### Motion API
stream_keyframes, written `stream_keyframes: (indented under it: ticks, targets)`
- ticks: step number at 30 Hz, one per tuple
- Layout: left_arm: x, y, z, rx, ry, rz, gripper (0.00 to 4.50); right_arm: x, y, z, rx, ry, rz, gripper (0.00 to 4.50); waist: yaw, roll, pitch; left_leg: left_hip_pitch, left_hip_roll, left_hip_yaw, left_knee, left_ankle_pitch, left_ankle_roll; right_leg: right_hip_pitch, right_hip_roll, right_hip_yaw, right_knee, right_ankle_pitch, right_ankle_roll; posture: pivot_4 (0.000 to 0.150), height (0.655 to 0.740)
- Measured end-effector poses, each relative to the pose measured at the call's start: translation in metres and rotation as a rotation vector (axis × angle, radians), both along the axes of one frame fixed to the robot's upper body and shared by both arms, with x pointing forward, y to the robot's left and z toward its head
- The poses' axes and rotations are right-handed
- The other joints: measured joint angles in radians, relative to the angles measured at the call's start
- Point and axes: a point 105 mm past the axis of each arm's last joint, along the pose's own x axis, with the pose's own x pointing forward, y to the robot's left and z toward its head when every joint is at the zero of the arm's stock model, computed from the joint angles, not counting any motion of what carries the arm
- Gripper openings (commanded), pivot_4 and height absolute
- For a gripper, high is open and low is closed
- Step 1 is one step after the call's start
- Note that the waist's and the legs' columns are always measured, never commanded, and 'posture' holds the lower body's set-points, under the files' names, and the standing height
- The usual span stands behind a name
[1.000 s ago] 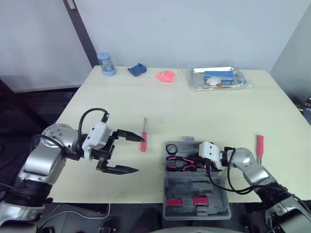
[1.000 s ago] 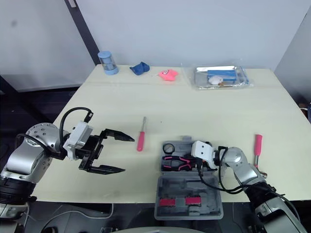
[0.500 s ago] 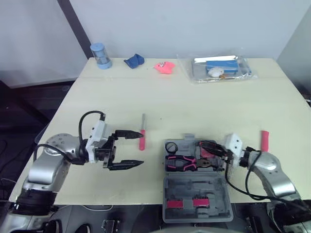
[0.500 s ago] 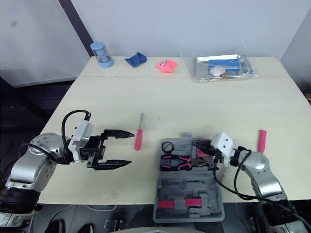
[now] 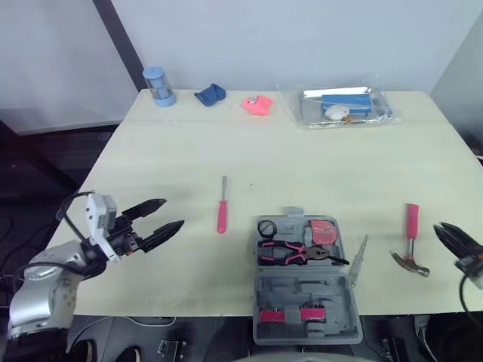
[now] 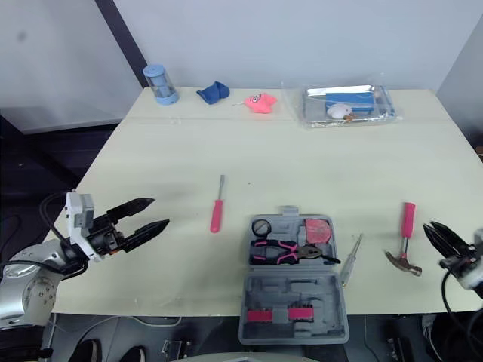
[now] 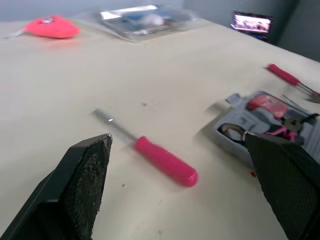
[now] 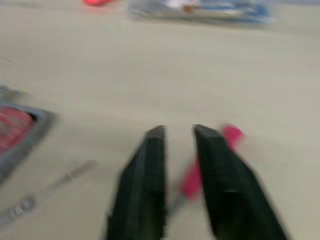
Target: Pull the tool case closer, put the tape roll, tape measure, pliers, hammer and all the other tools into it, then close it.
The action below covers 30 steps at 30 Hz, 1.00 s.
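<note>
The grey tool case (image 5: 305, 294) lies open near the table's front edge. Its far half holds the pink-handled pliers (image 5: 291, 251), a red tape measure (image 5: 323, 231) and a small round tape roll (image 5: 266, 228). A pink screwdriver (image 5: 221, 216) lies left of the case; in the left wrist view the screwdriver (image 7: 164, 166) lies ahead of the fingers. A thin pale screwdriver (image 5: 358, 259) and a pink-handled hammer (image 5: 410, 237) lie to the right. My left gripper (image 5: 160, 219) hovers open at the front left, empty. My right gripper (image 6: 441, 235) sits near the hammer, its fingers (image 8: 150, 175) slightly parted, holding nothing.
Along the far edge stand a blue cup (image 5: 157, 85), a blue cloth (image 5: 209, 93), a pink toy (image 5: 257, 105) and a clear bag of items (image 5: 343, 105). Bare tabletop spreads between those and the case.
Both arms drew back: the left gripper away from the pink screwdriver toward the left edge, the right gripper out of the case toward the right edge. The red tape measure now lies in the case.
</note>
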Motion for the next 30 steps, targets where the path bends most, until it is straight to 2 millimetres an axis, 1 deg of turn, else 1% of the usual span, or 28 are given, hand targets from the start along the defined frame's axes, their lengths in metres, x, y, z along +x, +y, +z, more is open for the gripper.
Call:
stream_keyframes:
  ticks: [1, 2, 4, 5, 8, 9, 12, 20, 22, 24, 26, 27, 30]
  targets:
    - [-0.001, 0.001, -0.001, 0.001, 0.005, 0.004, 4.50, -0.001, -0.001, -0.001, 0.000, 0.004, -0.006, 2.76, 0.000, 0.000, 0.000, 0.000, 0.000, 0.000, 0.000, 0.000, 0.000, 0.000, 0.000, 0.000, 0.000, 0.000, 0.000, 0.150, 0.7400]
    - [-0.003, 0.006, -0.007, 0.007, 0.023, 0.022, 4.50, -0.007, -0.007, -0.005, 0.003, 0.021, -0.029, 3.13, -0.001, 0.000, 0.000, 0.000, 0.000, 0.000, 0.000, 0.000, 0.000, 0.000, 0.000, 0.000, 0.000, 0.000, 0.000, 0.150, 0.7400]
    - [-0.014, 0.017, -0.024, 0.035, 0.074, 0.059, 4.50, -0.023, -0.024, -0.012, 0.004, 0.049, -0.091, 4.12, -0.001, 0.000, 0.000, 0.000, 0.000, 0.000, 0.000, 0.000, 0.000, 0.000, 0.000, 0.000, 0.000, 0.000, 0.000, 0.150, 0.7400]
    - [-0.017, 0.020, -0.028, 0.038, 0.088, 0.068, 4.50, -0.026, -0.028, -0.014, 0.007, 0.056, -0.105, 4.49, 0.000, 0.000, 0.000, 0.000, 0.000, 0.000, 0.000, 0.000, 0.000, 0.000, 0.000, 0.000, 0.000, 0.000, 0.000, 0.150, 0.7400]
    - [-0.021, 0.026, -0.035, 0.049, 0.105, 0.081, 4.50, -0.033, -0.032, -0.022, 0.022, 0.086, -0.120, 4.49, 0.001, 0.000, 0.000, 0.001, 0.000, 0.000, 0.000, 0.000, 0.000, 0.001, -0.001, 0.001, 0.000, 0.000, 0.000, 0.150, 0.7400]
    - [-0.024, 0.028, -0.037, 0.051, 0.108, 0.083, 4.50, -0.036, -0.034, -0.024, 0.024, 0.091, -0.124, 4.49, 0.001, 0.000, 0.000, 0.001, 0.000, 0.000, 0.000, 0.000, 0.000, 0.001, -0.005, 0.002, 0.000, 0.000, 0.000, 0.150, 0.7400]
    - [-0.026, 0.029, -0.038, 0.053, 0.109, 0.083, 4.50, -0.039, -0.037, -0.022, 0.019, 0.084, -0.132, 4.49, 0.002, 0.000, 0.000, 0.001, 0.000, 0.000, 0.000, 0.000, 0.000, 0.001, -0.006, 0.002, 0.000, 0.000, 0.000, 0.150, 0.7400]
    - [-0.026, 0.024, -0.034, 0.062, 0.094, 0.056, 4.50, -0.039, -0.038, -0.023, 0.023, 0.082, -0.131, 4.49, 0.001, 0.000, 0.000, 0.001, 0.000, 0.000, 0.000, 0.000, 0.000, 0.001, -0.007, 0.002, 0.000, 0.000, 0.000, 0.150, 0.7400]
    - [-0.031, 0.017, -0.034, 0.073, 0.100, 0.016, 4.50, -0.038, -0.035, -0.021, 0.017, 0.083, -0.105, 4.49, 0.001, 0.001, 0.000, 0.001, 0.000, 0.000, 0.000, 0.000, 0.000, 0.001, -0.007, 0.002, -0.001, 0.000, 0.000, 0.150, 0.7400]
    - [-0.034, 0.009, -0.034, 0.087, 0.107, -0.031, 4.50, -0.037, -0.028, -0.014, -0.007, 0.084, -0.051, 4.49, 0.001, 0.001, 0.000, 0.001, 0.000, 0.000, 0.000, 0.000, 0.000, 0.001, -0.007, 0.002, 0.000, 0.000, 0.000, 0.150, 0.7400]
    - [-0.035, 0.005, -0.034, 0.097, 0.112, -0.053, 4.50, -0.035, -0.024, -0.009, -0.020, 0.083, -0.019, 4.49, 0.001, 0.001, -0.001, 0.001, 0.000, 0.000, 0.000, 0.000, 0.000, 0.001, -0.007, 0.002, 0.000, 0.000, 0.000, 0.150, 0.7400]
    - [-0.037, 0.000, -0.036, 0.113, 0.119, -0.088, 4.50, -0.029, -0.014, 0.000, -0.031, 0.065, 0.033, 4.49, 0.001, 0.001, -0.001, 0.001, 0.001, 0.000, 0.000, 0.000, 0.000, 0.001, -0.007, 0.002, 0.000, 0.000, 0.000, 0.150, 0.7400]
    - [-0.039, -0.014, -0.037, 0.144, 0.120, -0.165, 4.50, -0.019, 0.012, 0.007, -0.044, 0.068, 0.156, 4.49, 0.001, 0.001, -0.001, 0.001, 0.001, -0.001, 0.000, 0.000, 0.000, 0.001, -0.007, 0.002, 0.000, 0.000, 0.000, 0.150, 0.7400]
